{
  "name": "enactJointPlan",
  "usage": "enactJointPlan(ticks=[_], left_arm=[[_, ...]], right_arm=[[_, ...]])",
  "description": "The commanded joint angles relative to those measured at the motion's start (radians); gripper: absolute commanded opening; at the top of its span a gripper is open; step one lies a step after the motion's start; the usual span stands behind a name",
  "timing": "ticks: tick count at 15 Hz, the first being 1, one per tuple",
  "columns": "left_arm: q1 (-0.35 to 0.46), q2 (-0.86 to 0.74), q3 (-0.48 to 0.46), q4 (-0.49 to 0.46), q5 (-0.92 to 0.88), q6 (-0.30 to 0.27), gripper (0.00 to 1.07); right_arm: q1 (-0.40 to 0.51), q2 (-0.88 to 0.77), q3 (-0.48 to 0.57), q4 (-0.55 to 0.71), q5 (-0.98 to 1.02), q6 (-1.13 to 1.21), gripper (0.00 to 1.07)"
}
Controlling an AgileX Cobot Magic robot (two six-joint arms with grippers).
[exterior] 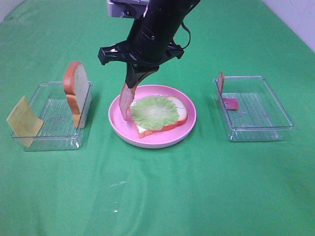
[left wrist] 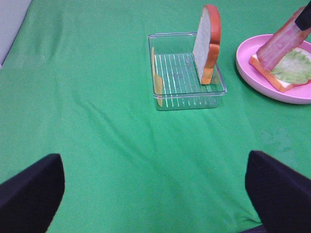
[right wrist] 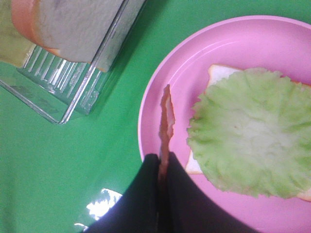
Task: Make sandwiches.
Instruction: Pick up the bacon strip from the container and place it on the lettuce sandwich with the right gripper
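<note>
My right end effector (exterior: 132,83) clamps a bacon strip (exterior: 126,102) hanging upright at the left edge of the plate (exterior: 147,142). The lettuce (exterior: 154,112) lies just right of it. My left end effector (left wrist: 154,194) stands open.

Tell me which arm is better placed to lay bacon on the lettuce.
Right. The right pincer holds a bacon strip over the pink plate, beside the lettuce; the left pincer stands open, far off.
</note>
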Motion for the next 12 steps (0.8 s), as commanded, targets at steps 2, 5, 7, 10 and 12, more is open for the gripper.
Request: enactJointPlan(ticks=[2,5,7,10,12], left_arm=[[0.0,-0.013,0.003,-0.005,-0.004,-0.004,0.93],[0.0,-0.013,0.003,-0.005,-0.004,-0.004,0.93],[0.0,-0.013,0.003,-0.005,-0.004,-0.004,0.93],[0.0,-0.013,0.003,-0.005,-0.004,-0.004,0.93],[0.0,-0.013,0.003,-0.005,-0.004,-0.004,0.93]], right_arm=[[0.0,0.007,-0.008,0.063,0.002,-0.037,0.0],[-0.002,0.053,-0.008,-0.032,0.007,-0.015,0.0],[-0.002,0.065,-0.008,-0.148,0.004,0.05,0.0],[-0.002,0.096,-0.008,-0.311,0.007,0.135,0.0],[-0.002,0.121,-0.008,-0.293,0.01,0.135,0.0]])
